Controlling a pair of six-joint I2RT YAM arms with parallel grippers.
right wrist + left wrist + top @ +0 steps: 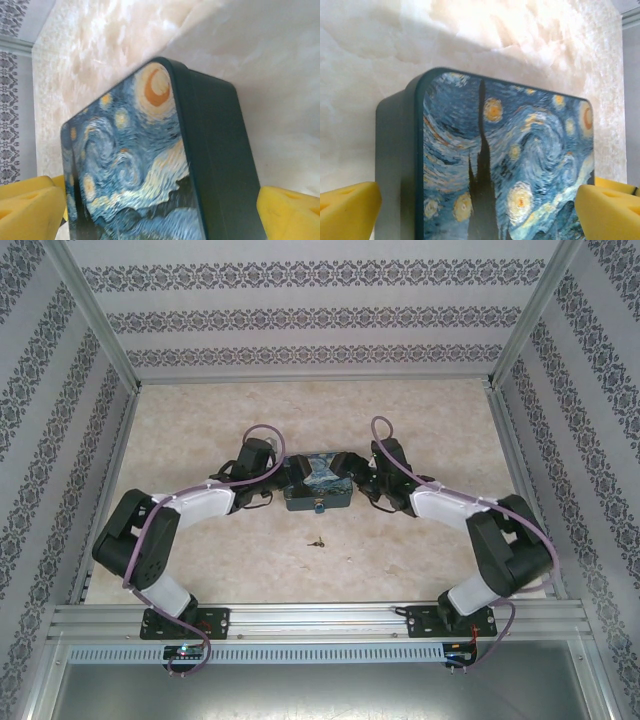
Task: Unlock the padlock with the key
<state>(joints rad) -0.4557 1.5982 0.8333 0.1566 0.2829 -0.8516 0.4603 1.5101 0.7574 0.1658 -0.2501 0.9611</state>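
Both spread, left hand [479, 205] and right hand [161, 205] flank the box [318, 483]; one should steady it, the other fetch the likely key [318, 540].

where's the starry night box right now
In the top view the painted box sits mid-table between the left gripper and the right gripper; a small dark item lies on the table just on its near side.

We see the painted box [318, 480] on the table [260, 575], with the left tool [272, 488] close at its left end and the right tool [364, 488] close at its right. The padlock [318, 506] sits on the box's near face. The key [318, 541] lies on the near side of the box, apart from it.
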